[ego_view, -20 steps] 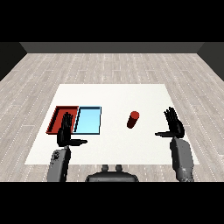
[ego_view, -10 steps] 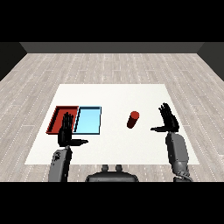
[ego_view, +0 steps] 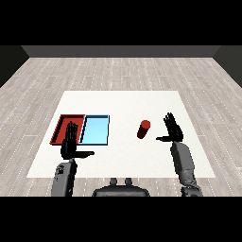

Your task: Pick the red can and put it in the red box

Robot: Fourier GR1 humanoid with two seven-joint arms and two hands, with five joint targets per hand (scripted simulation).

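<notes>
Right hand (ego_view: 173, 129): fingers spread, holding nothing; red can (ego_view: 143, 129) stands apart, left of its thumb.
Left hand (ego_view: 71, 144): fingers straight, holding nothing, hiding the red tray's (ego_view: 61, 126) near edge.

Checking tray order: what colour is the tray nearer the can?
Light blue tray, seen in the head view, lying left of the red can.

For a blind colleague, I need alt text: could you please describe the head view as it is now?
A red can stands upright on a white table, with the robot's open right hand beside it, to its right, not touching. At the left, a red tray and a light blue tray lie side by side, and the open left hand is raised in front of them.
</notes>
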